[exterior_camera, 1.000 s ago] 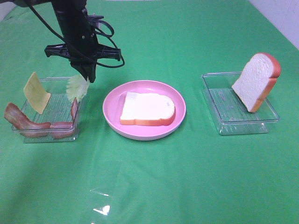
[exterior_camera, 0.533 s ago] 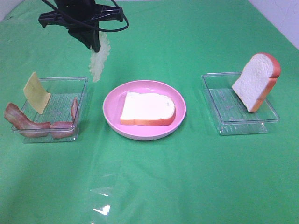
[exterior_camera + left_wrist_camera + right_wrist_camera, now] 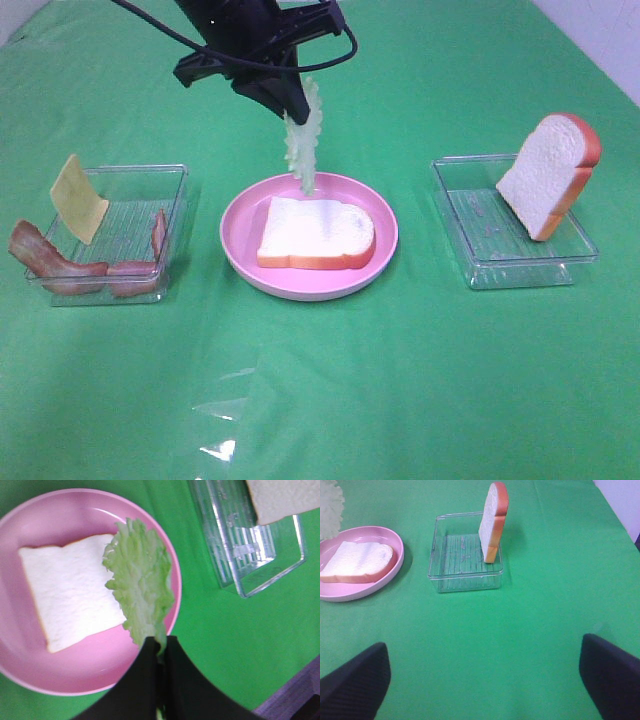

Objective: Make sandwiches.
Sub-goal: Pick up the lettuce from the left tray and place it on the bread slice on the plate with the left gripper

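Observation:
My left gripper [image 3: 293,103] is shut on the stem end of a pale green lettuce leaf [image 3: 303,148], which hangs over the back rim of the pink plate [image 3: 238,252]. A white bread slice [image 3: 315,232] lies flat on that plate. The left wrist view shows the shut fingertips [image 3: 159,647] pinching the lettuce leaf [image 3: 141,587] above the bread slice [image 3: 70,592] and the plate [image 3: 50,510]. A second bread slice [image 3: 548,172] leans upright in the right-hand tray [image 3: 480,262]. My right gripper [image 3: 484,647] is open and holds nothing. It hovers in front of that tray and is out of the exterior high view.
A clear tray [image 3: 130,175] at the left holds a yellow cheese square [image 3: 78,198] and bacon strips [image 3: 50,262]. Green cloth covers the table. The right wrist view shows the upright bread slice [image 3: 493,520] in its tray [image 3: 465,575].
The left arm lifted the lettuce out of the left tray and carried it rightward to above the plate's back edge. Nothing else moved.

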### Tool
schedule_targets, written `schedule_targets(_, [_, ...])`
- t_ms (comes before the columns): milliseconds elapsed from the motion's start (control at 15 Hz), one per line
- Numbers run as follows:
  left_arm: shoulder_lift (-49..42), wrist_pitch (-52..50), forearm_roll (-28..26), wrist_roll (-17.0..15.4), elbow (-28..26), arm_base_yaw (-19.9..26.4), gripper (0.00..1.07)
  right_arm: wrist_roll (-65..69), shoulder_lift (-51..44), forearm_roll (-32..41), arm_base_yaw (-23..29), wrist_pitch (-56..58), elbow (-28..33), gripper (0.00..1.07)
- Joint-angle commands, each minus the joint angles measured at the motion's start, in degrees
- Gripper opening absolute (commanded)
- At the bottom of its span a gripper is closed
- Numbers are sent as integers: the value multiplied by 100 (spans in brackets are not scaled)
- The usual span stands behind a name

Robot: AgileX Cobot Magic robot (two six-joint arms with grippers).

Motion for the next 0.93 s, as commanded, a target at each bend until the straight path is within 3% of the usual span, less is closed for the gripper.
schedule_targets(67, [281,-344,-768,218,6,-149,0,34,-138,6,0,-29,17,98])
schedule_targets(667, [997,-951,-871,642,6,-470,0,34,-138,6,0,-29,17,98])
schedule_targets(800, [1100,-945,-745,642,6,-453,0,34,-138,6,0,-29,17,98])
schedule_targets(933, [1089,-1014,-160,573,-6,-447,0,34,-138,6,0,-29,17,98])
